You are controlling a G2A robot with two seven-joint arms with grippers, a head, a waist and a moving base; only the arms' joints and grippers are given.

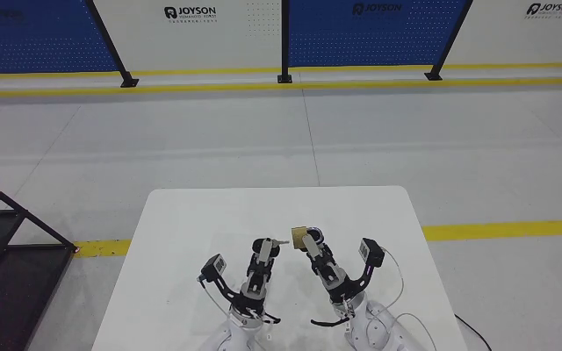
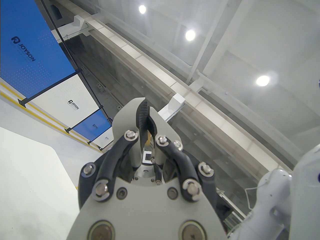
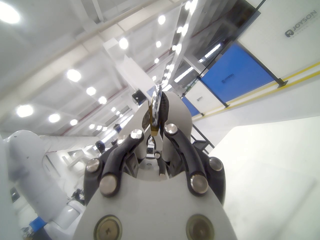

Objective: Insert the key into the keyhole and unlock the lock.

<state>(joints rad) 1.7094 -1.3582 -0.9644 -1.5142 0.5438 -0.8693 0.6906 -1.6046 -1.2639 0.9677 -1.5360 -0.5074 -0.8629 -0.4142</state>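
A brass padlock point(image 1: 300, 235) is held well above the white table point(image 1: 211, 219), near its front middle. My right gripper point(image 1: 313, 243) is shut on it. In the right wrist view the lock's brass body point(image 3: 153, 125) and its silver shackle point(image 3: 157, 96) stand between the fingers of the right gripper point(image 3: 159, 106). To the left of the lock, my left gripper point(image 1: 265, 246) is shut on a small key point(image 1: 280, 241) that points at the lock. In the left wrist view a yellowish sliver of the key point(image 2: 149, 136) shows between the pads of the left gripper point(image 2: 145, 109). Whether key and lock touch I cannot tell.
The table's far half and both sides are bare white surface. A black metal frame point(image 1: 26, 232) stands on the floor left of the table. Blue and white barrier panels point(image 1: 351, 31) line the far side of the floor.
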